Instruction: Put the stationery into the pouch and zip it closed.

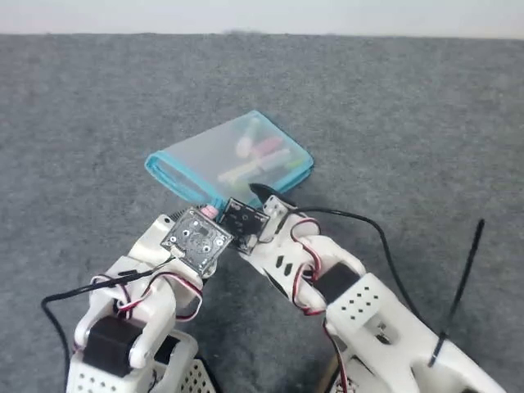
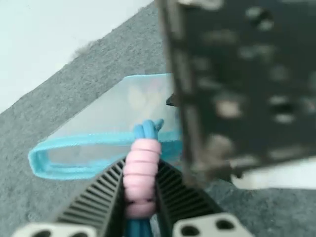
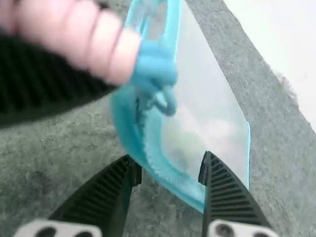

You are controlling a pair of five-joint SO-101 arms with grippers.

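Fuzzy grey carpet point(image 1: 98, 106), frosted pouch point(image 1: 221, 155); left hand point(image 2: 139, 173) tight on ribbed pink pull point(image 2: 142, 157), right hand point(image 3: 170, 163) spread.

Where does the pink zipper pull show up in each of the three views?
High view: pink zipper pull at the pouch's near edge.
Left wrist view: pink zipper pull clamped in the left gripper.
Right wrist view: pink zipper pull, close up, on the blue cord.
Shared landmark: the pouch.

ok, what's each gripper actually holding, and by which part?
Left gripper is shut on the pink zipper pull, pinched across its ribbed body. Right gripper sits around the pouch at its teal zip edge; it isn't clamped yet.
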